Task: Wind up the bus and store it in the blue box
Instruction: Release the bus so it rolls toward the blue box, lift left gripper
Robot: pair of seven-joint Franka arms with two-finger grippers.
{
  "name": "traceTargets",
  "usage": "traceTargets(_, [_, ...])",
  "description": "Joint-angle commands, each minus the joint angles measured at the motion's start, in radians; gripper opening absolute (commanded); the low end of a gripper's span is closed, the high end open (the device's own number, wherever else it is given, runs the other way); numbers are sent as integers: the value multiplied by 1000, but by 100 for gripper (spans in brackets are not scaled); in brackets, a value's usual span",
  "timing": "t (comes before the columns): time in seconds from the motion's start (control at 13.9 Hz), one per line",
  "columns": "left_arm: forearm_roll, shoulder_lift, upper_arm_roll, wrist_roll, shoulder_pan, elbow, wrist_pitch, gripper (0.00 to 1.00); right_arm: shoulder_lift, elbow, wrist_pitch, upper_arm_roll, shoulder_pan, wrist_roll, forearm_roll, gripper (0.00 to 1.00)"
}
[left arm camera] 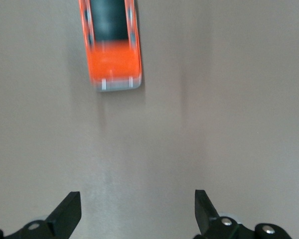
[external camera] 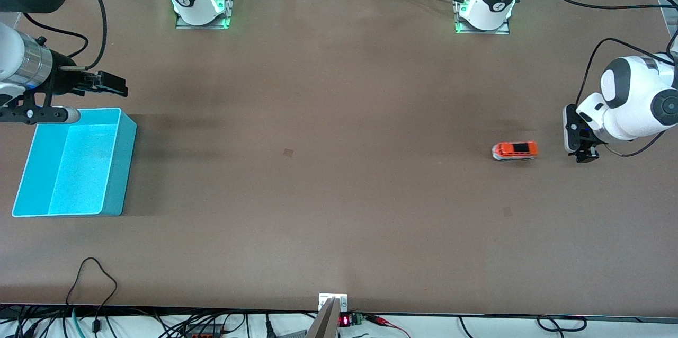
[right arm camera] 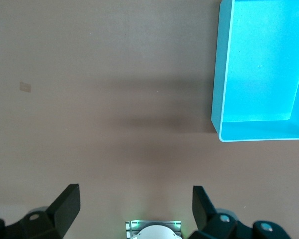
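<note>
Nearest to the front camera, at the right arm's end of the table (external camera: 339, 168), the blue box (external camera: 121, 168) is found. It is a bright turquoise plastic bin with tall thin walls and a lighter rim, it stands upright on the brown surface, and nothing is seen inside it. In the right wrist view the same box (right arm camera: 217, 74) is shown from above, with one corner of its rim and a dark shadow laid on the table beside it.

A little farther from the front camera, toward the left arm's end of the table, the bus (external camera: 515, 150) is placed on its wheels. It is a small orange toy with a dark roof panel and a white-grey end. It is well apart from the box. In the left wrist view the bus (left arm camera: 111, 47) is seen lengthwise, with its pale end turned to the camera; its picture is blurred.

The left gripper (external camera: 582, 143) is held low over the table just beside the bus, and no contact is seen. Its fingers (left arm camera: 67, 211) are spread wide apart and nothing is between them.

The right gripper (external camera: 111, 83) is held in the air over the table by the box's farther edge. Its fingers (right arm camera: 65, 204) are also parted widely, and nothing is gripped.
</note>
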Motion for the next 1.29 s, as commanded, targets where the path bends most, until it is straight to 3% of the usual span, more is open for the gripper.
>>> traceTargets(0.0, [10, -28, -15, 12, -18, 13, -28, 100, -4, 4, -16, 5, -10, -9, 9, 100])
traceTargets(0.36, [-72, -36, 1, -34, -157, 81, -25, 100, -4, 4, -17, 5, -10, -9, 9, 100])
traceTargets(0.57, [-72, -54, 54, -147, -243, 119, -28, 100, -4, 4, -17, 5, -8, -9, 10, 100])
traceTargets(0.79, [-92, -81, 139, -305, -314, 156, -28, 100, -4, 4, -17, 5, -8, -11, 10, 100])
traceTargets(1.22, [-121, -113, 183, -790, -342, 188, -45, 100, -4, 4, -17, 5, -10, -11, 12, 100])
